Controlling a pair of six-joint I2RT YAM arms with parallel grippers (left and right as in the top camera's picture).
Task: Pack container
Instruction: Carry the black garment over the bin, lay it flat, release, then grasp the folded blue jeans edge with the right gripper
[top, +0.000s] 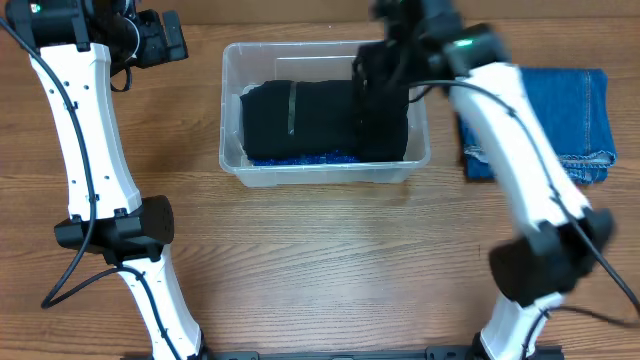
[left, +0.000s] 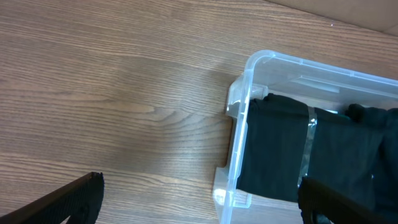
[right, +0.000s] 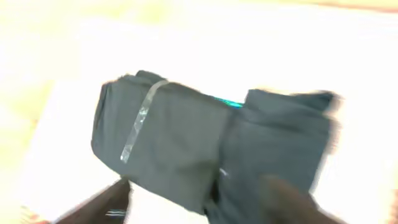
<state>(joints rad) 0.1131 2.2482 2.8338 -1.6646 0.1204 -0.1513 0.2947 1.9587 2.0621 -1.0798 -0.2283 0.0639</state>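
The container is a clear plastic bin at the table's far middle. Inside lie a folded black garment with a grey stripe and a second black garment to its right, over something blue. My right gripper hovers over the right garment. In the blurred, washed-out right wrist view its fingers are apart above both garments. My left gripper is open and empty at the far left. In its wrist view the open fingers frame the container's corner and the striped garment.
Folded blue jeans lie on the table to the right of the container, partly under the right arm. Both arm bases stand at the near edge. Bare wood table lies left of the container.
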